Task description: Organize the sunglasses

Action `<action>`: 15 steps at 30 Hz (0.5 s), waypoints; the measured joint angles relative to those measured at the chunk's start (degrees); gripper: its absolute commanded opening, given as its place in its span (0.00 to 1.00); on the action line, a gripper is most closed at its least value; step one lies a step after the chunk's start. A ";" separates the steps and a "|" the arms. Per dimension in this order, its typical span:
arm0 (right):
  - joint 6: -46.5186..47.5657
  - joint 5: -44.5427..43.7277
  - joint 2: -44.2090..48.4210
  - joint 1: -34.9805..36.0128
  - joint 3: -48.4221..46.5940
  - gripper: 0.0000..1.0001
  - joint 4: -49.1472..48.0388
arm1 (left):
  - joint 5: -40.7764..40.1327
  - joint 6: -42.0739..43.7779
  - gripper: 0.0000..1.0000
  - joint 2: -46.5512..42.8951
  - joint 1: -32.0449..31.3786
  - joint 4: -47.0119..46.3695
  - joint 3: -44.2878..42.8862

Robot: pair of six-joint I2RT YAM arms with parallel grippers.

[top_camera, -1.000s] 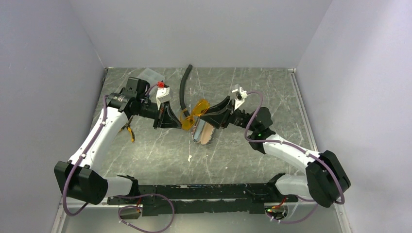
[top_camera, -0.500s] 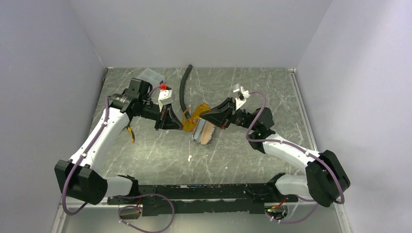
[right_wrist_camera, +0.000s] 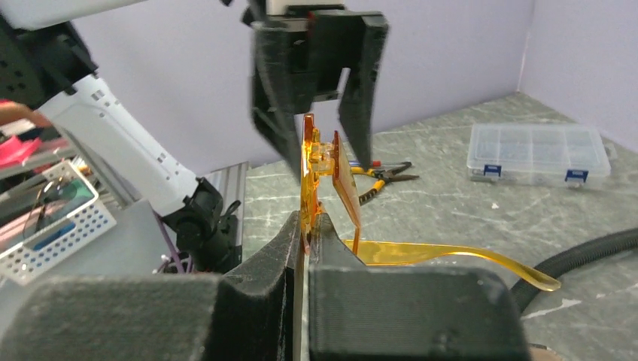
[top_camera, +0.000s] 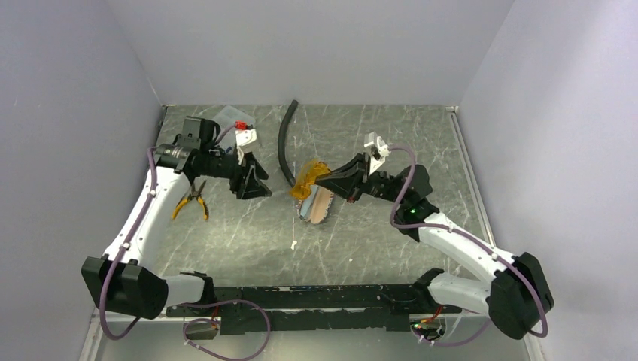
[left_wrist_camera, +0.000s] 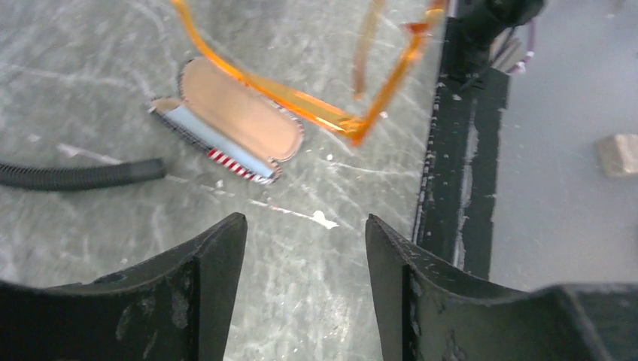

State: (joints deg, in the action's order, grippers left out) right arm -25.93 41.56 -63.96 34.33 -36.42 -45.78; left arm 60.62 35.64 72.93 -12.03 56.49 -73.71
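Centre of table: open glasses case (top_camera: 316, 204) lies flat, tan lining up. Just above it, the right gripper (top_camera: 325, 179) pinches the amber sunglasses (top_camera: 307, 179) by the frame w/ one arm sticking out, prob. lining up to lay them in. Left gripper (top_camera: 252, 184) at 9 o'clock, fingers spread, holding nothing, away from the glasses. Pliers (top_camera: 192, 199) further out at 9. Black hose (top_camera: 284, 147) at 12, close by. Clear box (top_camera: 229, 116) far off at 10.

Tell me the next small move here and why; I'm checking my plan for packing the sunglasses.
Probably move the open left end effector toward the sunglasses and fold the temple arm that sticks out. The right end effector is shut on them near the open case, and that arm looks too splayed to fit.
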 measured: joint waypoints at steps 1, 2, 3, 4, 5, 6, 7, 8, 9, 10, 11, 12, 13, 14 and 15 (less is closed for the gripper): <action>0.72 0.72 0.70 0.00 -0.33 0.00 0.92 | -1.14 -0.96 0.58 -0.17 0.74 -0.76 0.09; 1.55 1.73 1.51 0.02 -0.81 0.00 1.90 | -2.14 -1.97 0.56 -0.28 1.16 -2.08 0.46; 2.29 2.95 2.23 0.22 -1.33 0.00 2.71 | -3.08 -3.06 0.53 -0.09 1.31 -3.52 1.07; 3.23 4.09 2.89 0.81 -2.01 0.00 3.43 | -3.93 -4.09 0.51 0.63 1.31 -4.66 1.68; 4.00 4.79 3.19 1.44 -2.56 0.00 3.87 | -4.50 -5.09 0.50 1.53 1.31 -5.42 2.03; 5.46 5.51 3.54 2.73 -3.37 0.00 4.90 | -5.14 -6.01 0.50 3.54 1.29 -6.14 2.12; 7.13 5.81 3.74 4.48 -4.28 0.00 6.01 | -5.51 -6.95 0.49 5.64 1.22 -7.13 2.10; 8.76 6.45 3.78 6.60 -5.20 0.00 6.97 | -5.88 -8.02 0.49 8.17 1.18 -8.20 2.10; 10.23 6.97 3.76 8.68 -6.03 0.00 7.76 | -6.36 -9.14 0.49 10.99 0.92 -9.18 2.10; 11.26 7.50 3.63 10.47 -6.64 0.00 8.24 | -6.86 -10.10 0.49 13.31 0.76 -9.90 2.10; 11.74 8.09 3.41 11.69 -6.97 0.00 8.09 | -7.26 -10.97 0.49 15.06 0.42 -10.38 2.10; 12.07 8.59 3.15 12.59 -7.15 0.00 7.74 | -7.74 -11.63 0.49 16.50 -0.28 -10.71 2.10; 12.33 8.74 2.78 13.05 -7.15 0.00 7.28 | -7.96 -12.48 0.49 17.16 -1.29 -10.99 2.10; 12.57 8.52 2.27 13.07 -7.15 0.00 7.06 | -7.96 -12.96 0.49 17.35 -2.47 -11.28 2.10; 12.76 8.15 1.64 12.98 -7.15 0.00 6.93 | -7.50 -13.51 0.49 17.03 -3.63 -11.69 2.08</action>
State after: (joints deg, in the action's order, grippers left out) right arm -13.17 49.71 -62.33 47.31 -43.57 -38.85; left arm 53.12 22.13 89.95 -15.66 44.80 -71.64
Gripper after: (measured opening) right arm 0.034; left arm 0.490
